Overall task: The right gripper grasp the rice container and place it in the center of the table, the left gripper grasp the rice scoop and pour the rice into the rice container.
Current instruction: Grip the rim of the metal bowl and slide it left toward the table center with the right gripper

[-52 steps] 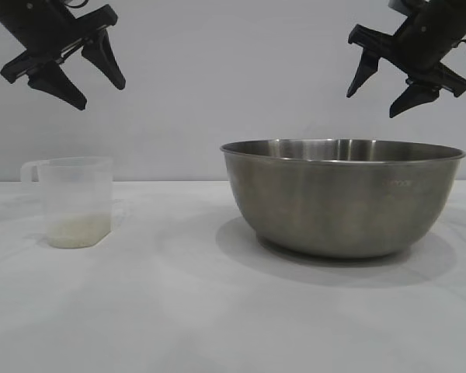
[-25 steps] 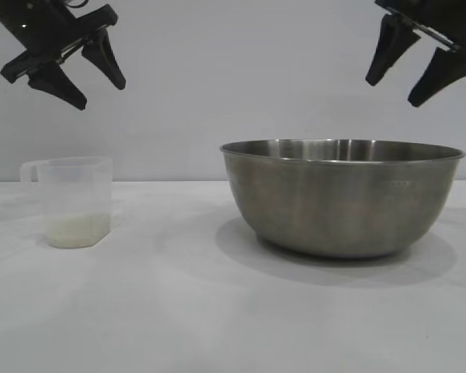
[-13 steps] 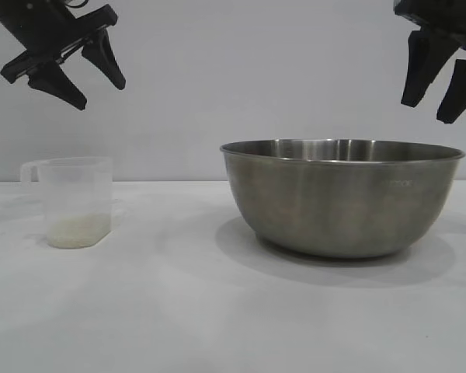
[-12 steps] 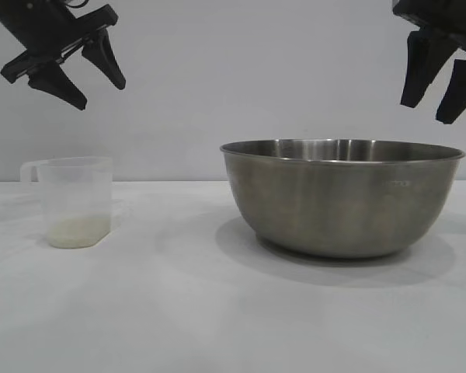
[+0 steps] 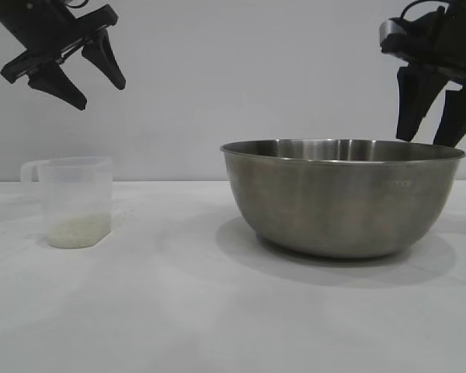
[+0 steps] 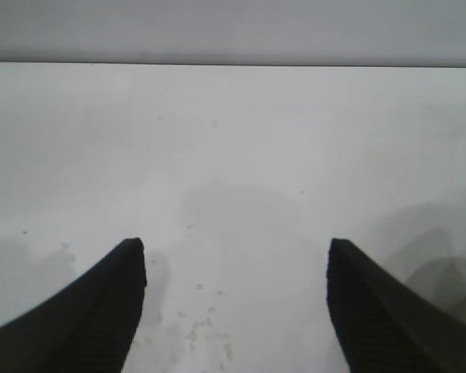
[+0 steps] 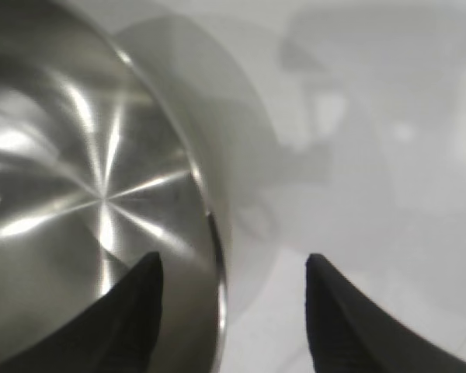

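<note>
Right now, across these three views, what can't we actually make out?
- Exterior view: the lettering on the rice container is too small to read.
- Exterior view: right end effector fingertips sit level with the rim; contact can't be judged.
- Right wrist view: the container's rim is blurred and its near part cut off by the frame edge.
- Left wrist view: only bare table and a bit of the rice container; the rice scoop lies outside it.

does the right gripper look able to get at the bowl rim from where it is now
Probably yes. The right gripper is open just above the bowl's right rim, and its wrist view shows the rim between the two fingers, one inside and one outside. Nothing stands in the way.
</note>
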Tool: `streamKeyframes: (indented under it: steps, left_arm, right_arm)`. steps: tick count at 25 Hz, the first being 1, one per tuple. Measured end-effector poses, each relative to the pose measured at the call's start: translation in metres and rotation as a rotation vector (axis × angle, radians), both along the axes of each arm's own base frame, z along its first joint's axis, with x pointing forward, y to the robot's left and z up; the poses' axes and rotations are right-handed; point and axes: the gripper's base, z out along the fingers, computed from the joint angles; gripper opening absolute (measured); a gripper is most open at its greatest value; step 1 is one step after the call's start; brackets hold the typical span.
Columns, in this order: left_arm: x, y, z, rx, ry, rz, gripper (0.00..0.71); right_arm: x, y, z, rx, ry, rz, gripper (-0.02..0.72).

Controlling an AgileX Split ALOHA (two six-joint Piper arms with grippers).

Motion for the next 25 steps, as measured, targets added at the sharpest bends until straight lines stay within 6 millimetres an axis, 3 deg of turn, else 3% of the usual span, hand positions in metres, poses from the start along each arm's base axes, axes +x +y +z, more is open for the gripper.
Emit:
streamKeyframes:
  steps: [7,18,25]
  left_arm:
    - [0.000,0.000,0.000,-0.004,0.000,0.002,0.447]
    - [0.000,0.000,0.000,-0.005,0.000,0.002,0.447]
    - [0.000,0.000,0.000,-0.005,0.000,0.002,0.447]
  right_arm:
    - [0.001,0.009,-0.018,0.009,0.047,0.014,0.400]
    - [-0.002,0.018,-0.020,0.008,0.065,0.041,0.000]
    - [-0.002,0.022,-0.020,0.017,0.064,0.046,0.000]
